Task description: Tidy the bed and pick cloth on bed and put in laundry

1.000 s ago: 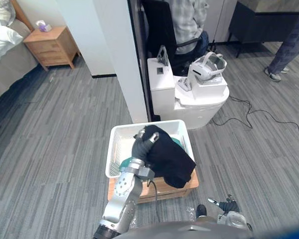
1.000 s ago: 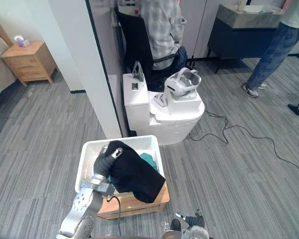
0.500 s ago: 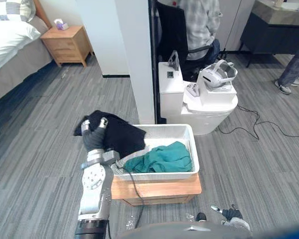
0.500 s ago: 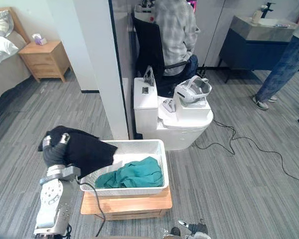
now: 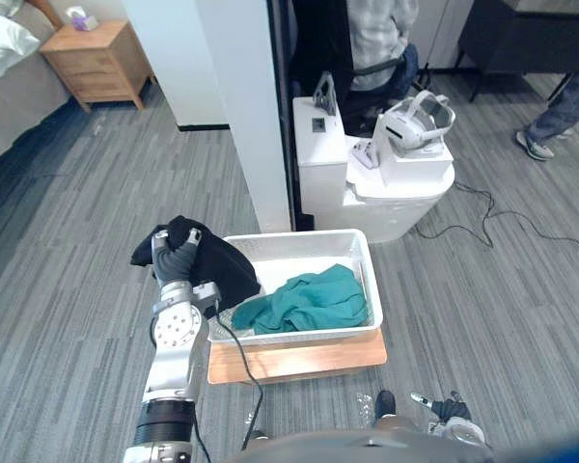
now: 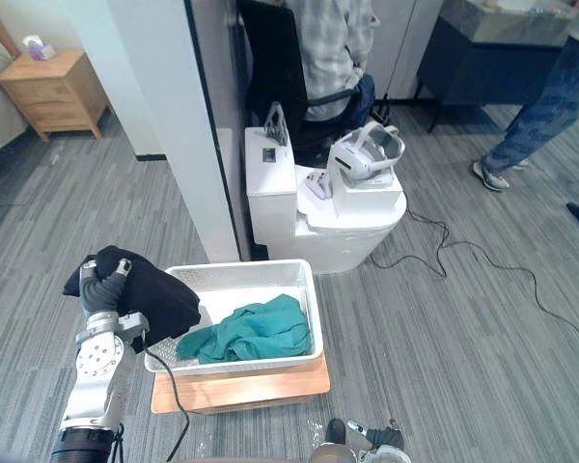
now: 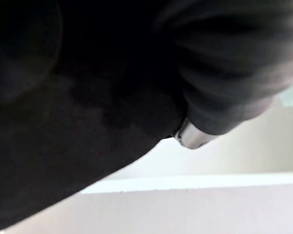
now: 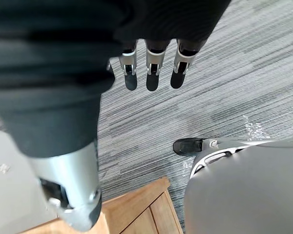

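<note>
My left hand is shut on a black cloth at the left rim of the white laundry basket. The cloth hangs partly over that rim and partly outside it. In the left wrist view the black cloth lies right against the camera, with one silver fingertip at its edge. A teal cloth lies crumpled inside the basket. The basket stands on a low wooden stand. My right hand hangs low at my right side over the floor, fingers straight and holding nothing.
A white pillar rises just behind the basket. Beside it stands a white unit with a headset on top. A person sits on a chair behind it; another person's leg is far right. Nightstand and bed are far left.
The left hand with the black cloth has gone from over the basket's middle to its left rim, uncovering the teal cloth. The camera has shifted too.
</note>
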